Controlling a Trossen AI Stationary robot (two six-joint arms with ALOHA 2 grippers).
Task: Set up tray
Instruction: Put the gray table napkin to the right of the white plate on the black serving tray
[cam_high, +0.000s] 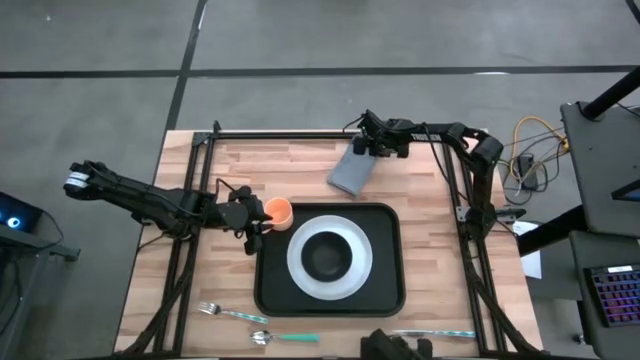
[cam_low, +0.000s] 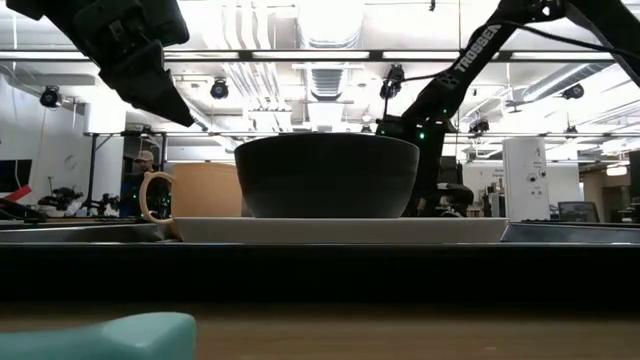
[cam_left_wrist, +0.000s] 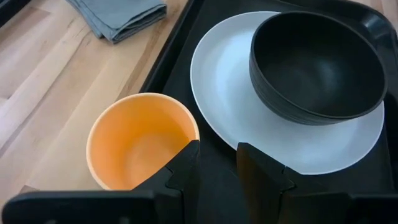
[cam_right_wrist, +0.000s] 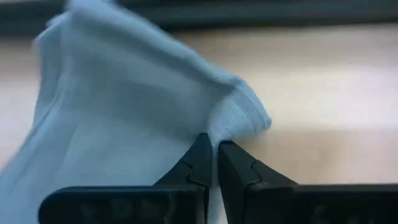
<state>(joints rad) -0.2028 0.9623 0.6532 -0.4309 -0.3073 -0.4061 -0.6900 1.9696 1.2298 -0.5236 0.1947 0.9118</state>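
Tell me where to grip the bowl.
Grip the bowl by its rim, coming straight down, one pincer finger inside and one outside. It sits upright and open-topped on the plate and looks too wide to span, so the thin rim is probably the only edge that can be pinched.

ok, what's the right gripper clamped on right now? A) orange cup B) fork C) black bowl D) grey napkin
D: the right wrist view shows the right gripper pinched shut on a corner of the grey napkin, lifting it off the wood; the high view puts it beyond the tray, while the orange cup is at the left gripper.
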